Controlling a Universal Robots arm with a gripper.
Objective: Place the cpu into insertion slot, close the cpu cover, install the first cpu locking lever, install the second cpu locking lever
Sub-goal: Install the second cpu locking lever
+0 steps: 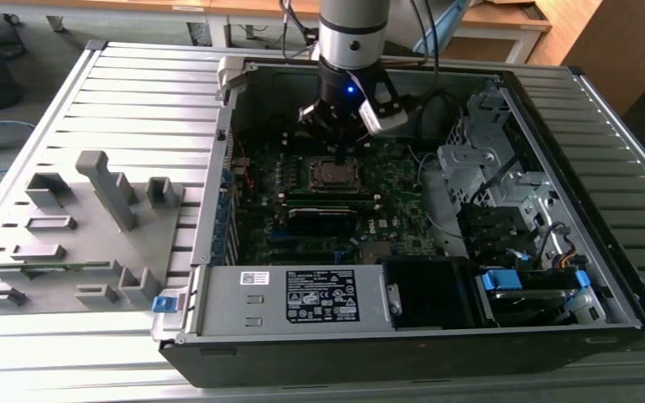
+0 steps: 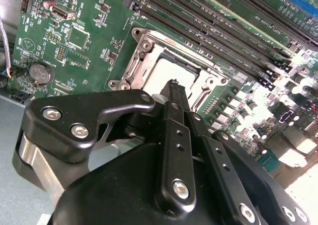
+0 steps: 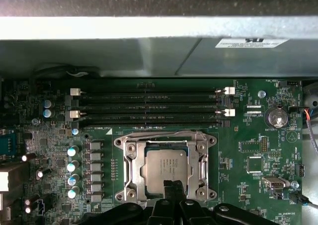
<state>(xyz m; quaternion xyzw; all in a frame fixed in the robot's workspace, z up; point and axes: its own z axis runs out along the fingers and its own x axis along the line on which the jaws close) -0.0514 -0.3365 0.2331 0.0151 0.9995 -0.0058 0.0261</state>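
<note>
**Closed gripper poised at the edge of a covered CPU socket**

The gripper (image 2: 175, 88) hangs over the motherboard with its two black fingers (image 2: 171, 130) pressed together into a single narrow tip, holding nothing. Closed like this, it works as a thin prod rather than a clamp, which suits pushing small socket hardware. In the first wrist view the tip (image 3: 171, 187) sits at the near edge of the socket, just over the frame and overlapping the chip's lower edge; whether it touches the metal, I cannot tell.

The cpu (image 3: 166, 168), a small square chip with a dull silver top, lies flat in the insertion slot (image 1: 332, 174), so the placing step looks done. The cpu cover (image 3: 133, 165), a silver metal frame with a square window, lies down around the chip, its window letting the chip's top show through. A thin wire lever (image 3: 159, 133) runs along the far side of the frame, beside the long black memory slots (image 3: 149, 106). I cannot tell whether it is latched.

In the exterior view the arm (image 1: 353, 34) reaches straight down into an open computer case (image 1: 216, 243) lying on its side on a slatted metal table (image 1: 132, 84). The green motherboard (image 2: 74, 36) carries a round coin battery (image 2: 40, 73). A grey power supply (image 1: 289, 298) fills the case's near edge, and a grey parts fixture (image 1: 76, 227) stands outside the case on the exterior view's left.
</note>
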